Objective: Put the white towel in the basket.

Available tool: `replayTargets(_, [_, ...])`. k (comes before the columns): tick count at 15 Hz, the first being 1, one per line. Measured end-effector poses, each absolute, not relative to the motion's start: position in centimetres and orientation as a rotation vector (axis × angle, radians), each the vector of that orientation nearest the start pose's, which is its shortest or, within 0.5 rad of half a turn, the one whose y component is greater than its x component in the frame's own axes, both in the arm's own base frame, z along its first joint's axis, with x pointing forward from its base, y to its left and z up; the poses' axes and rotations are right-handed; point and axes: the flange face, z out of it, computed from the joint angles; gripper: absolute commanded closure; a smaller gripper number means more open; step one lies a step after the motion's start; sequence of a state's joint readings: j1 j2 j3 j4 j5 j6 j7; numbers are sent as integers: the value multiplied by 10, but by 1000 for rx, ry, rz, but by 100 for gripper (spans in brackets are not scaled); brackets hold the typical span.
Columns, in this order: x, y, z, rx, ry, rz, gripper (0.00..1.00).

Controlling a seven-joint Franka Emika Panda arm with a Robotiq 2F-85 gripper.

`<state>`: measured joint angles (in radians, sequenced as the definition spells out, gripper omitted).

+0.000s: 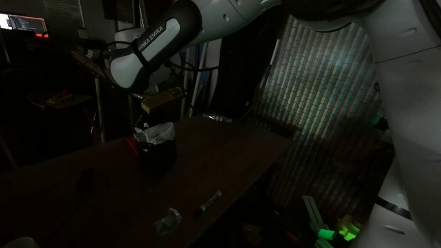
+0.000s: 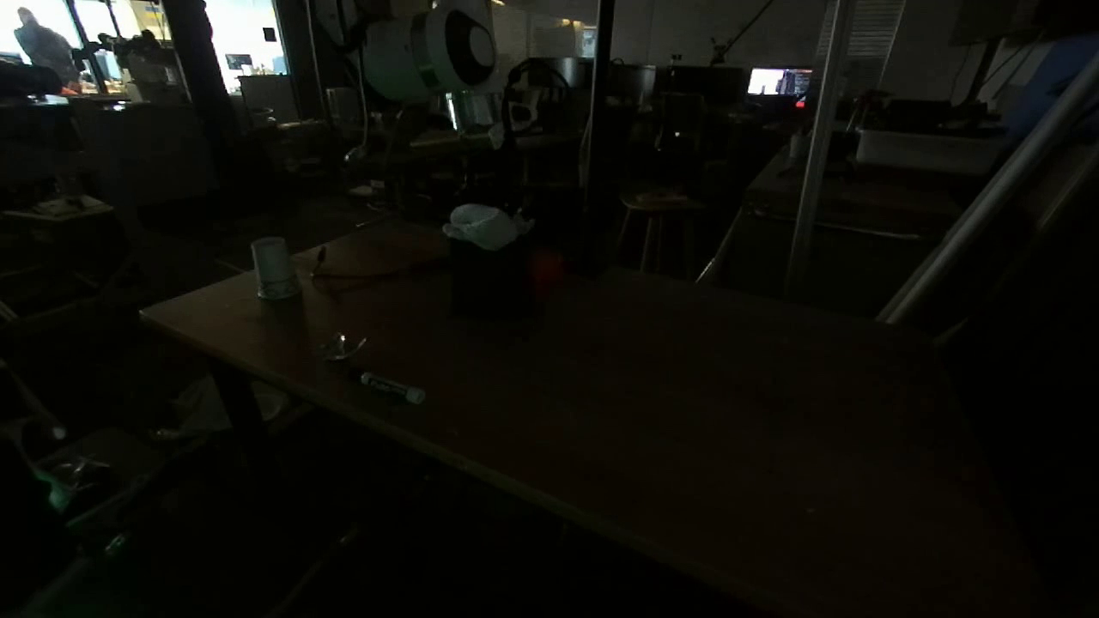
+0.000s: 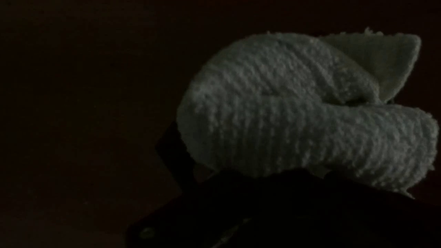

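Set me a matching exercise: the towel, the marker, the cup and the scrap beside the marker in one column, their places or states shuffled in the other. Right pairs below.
1. White towel
2. Marker
3. Cup
4. Scrap

A. standing near the left end of the table in an exterior view
B. crumpled, see-through
C. folded over, close up in the wrist view
D. lying down, lettering on its side

1-C; 2-D; 3-A; 4-B

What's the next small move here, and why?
Probably lower a little: in both exterior views the white towel shows at the top of the dark basket, not fully down inside. It's too dark to tell whether the jaws grip it.
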<state>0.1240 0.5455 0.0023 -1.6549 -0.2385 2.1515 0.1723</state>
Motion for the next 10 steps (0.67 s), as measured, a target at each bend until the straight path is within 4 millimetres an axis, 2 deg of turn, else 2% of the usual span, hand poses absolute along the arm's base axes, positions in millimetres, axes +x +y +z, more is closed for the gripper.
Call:
replayTargets(7, [657,100,263,-3297,-283,228,100])
replayTargets(10, [655,105,249,-3277,-331,269,100])
